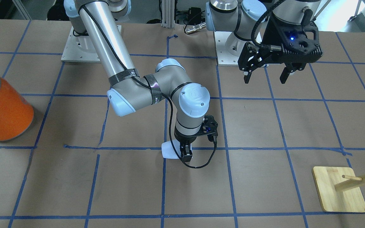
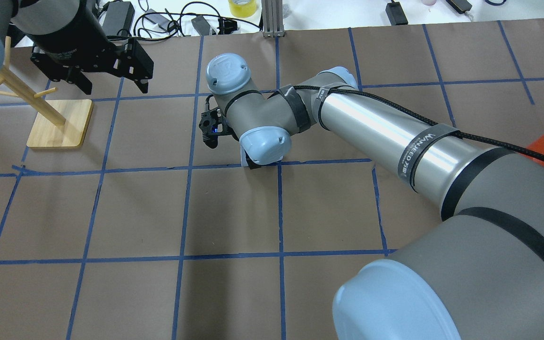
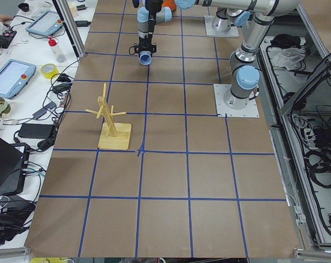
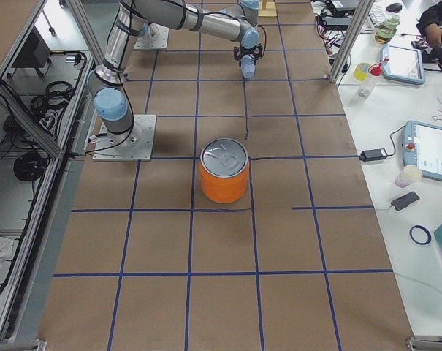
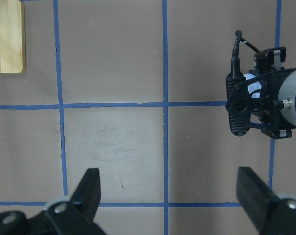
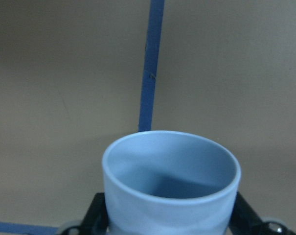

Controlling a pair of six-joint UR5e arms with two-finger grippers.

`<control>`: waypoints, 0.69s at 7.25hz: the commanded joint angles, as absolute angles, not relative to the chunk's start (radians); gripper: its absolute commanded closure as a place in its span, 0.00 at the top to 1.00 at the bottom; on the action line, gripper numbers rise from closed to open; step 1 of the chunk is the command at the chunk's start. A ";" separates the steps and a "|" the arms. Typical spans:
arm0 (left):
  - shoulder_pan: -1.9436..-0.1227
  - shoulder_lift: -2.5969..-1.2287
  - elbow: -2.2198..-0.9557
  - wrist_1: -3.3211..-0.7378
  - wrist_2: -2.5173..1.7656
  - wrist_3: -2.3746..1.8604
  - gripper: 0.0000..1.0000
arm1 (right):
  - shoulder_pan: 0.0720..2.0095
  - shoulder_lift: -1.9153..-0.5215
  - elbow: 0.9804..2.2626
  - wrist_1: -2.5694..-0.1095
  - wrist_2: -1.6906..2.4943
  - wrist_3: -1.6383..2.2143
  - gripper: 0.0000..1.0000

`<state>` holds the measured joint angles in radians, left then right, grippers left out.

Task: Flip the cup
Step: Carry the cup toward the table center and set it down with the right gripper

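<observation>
- Scanning your front view from the left: orange can (image 1: 3,110) stands at the left edge.
- Centre: right gripper (image 1: 187,155) is opening around the cup (image 1: 169,151), a finger on each side, low beside a blue tape line (image 1: 122,147). You can't tell if the cup touches the table.
- Far right: left gripper (image 1: 266,77) is raised, jaws wide, empty.
- Near right: wooden rack (image 1: 337,190).

The right arm (image 1: 106,41) stretched forward, its right gripper (image 1: 187,154) pointing down, opening around the cup (image 6: 170,191); the left gripper (image 1: 266,78) hung raised, jaws apart.
</observation>
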<state>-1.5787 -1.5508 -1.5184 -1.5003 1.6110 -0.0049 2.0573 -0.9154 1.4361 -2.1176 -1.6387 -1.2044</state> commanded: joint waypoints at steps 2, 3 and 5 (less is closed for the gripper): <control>-1.578 -1.551 -1.519 -1.500 1.615 -0.005 1.00 | 2.054 -0.916 1.424 -2.126 -1.641 -1.210 1.00; -1.578 -1.552 -1.520 -1.497 1.615 -0.002 1.00 | 2.046 -0.960 1.420 -2.112 -1.631 -1.201 1.00; -1.578 -1.551 -1.523 -1.499 1.612 -0.002 1.00 | 2.043 -1.122 1.443 -2.041 -1.641 -1.169 1.00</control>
<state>-1.5785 -1.5517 -1.5220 -1.4979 1.6144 -0.0020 2.0475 -1.0358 1.4371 -2.0802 -1.6356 -1.1932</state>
